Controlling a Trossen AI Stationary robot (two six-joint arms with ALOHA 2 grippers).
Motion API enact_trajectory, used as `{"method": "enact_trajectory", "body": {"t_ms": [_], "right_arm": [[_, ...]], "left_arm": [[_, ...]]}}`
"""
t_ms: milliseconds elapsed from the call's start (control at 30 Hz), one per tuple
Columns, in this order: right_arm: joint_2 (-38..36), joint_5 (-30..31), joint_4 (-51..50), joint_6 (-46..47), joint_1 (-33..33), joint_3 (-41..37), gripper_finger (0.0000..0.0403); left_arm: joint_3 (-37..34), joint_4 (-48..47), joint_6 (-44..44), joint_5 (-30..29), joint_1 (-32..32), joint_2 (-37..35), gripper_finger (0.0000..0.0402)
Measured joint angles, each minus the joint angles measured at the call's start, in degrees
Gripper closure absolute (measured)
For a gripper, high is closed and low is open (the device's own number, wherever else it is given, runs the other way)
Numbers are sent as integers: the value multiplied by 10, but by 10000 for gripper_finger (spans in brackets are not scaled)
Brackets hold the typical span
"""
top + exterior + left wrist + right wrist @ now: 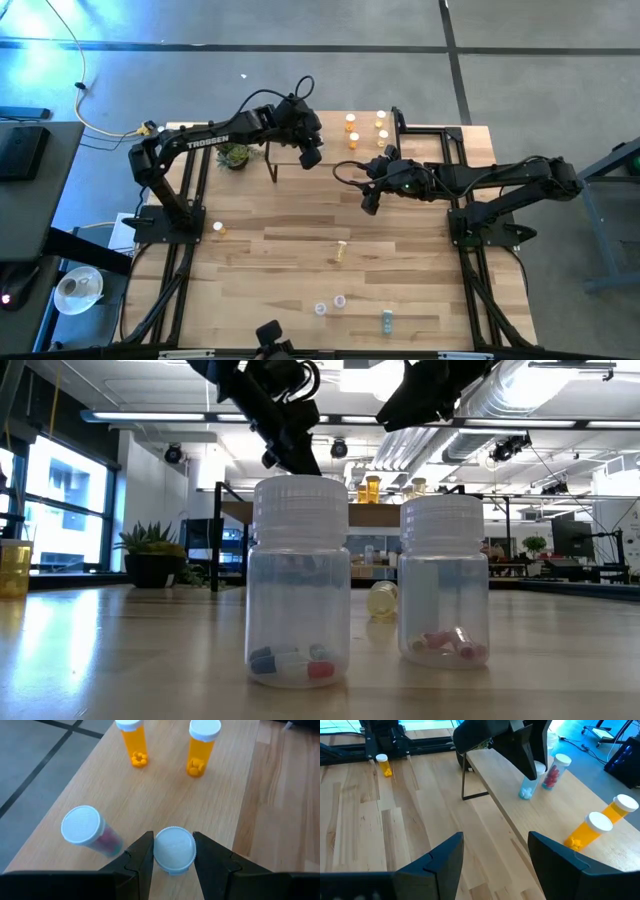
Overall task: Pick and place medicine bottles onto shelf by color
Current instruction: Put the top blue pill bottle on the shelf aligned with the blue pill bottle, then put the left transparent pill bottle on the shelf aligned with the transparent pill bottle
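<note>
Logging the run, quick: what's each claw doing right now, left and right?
Left claw: shut on a white-capped bottle with pale blue contents, standing on the shelf.
Right claw: open, holding nothing, above the table near the shelf.

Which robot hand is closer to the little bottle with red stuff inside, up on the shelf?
Left. The left gripper sits over the shelf, shut on a white-capped bottle right beside the red-filled bottle. The right gripper hangs open off the shelf, over the table.

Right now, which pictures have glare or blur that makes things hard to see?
Low view: bright window glare on the tabletop, and the arms overhead are dark silhouettes. High view: blue light spill at the left floor edge. Left wrist view: the red-pill bottle looks soft.
</note>
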Motion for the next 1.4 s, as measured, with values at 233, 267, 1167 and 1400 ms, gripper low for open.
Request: {"method": "enact_trajectory", "body": {"t_ms": [233,267,1167,1400], "right_arm": [[0,0,0,0,0,0,190],[0,0,0,0,0,0,190],[0,0,-1,5,0,0,190],[0,0,-2,10,0,0,190]], "left_arm": [[0,-4,-1,-18,0,0,288],[0,-4,0,-21,0,0,288],[-1,-8,0,-30,0,-4,216],[-1,-6,0,-28,0,-36,216]]}}
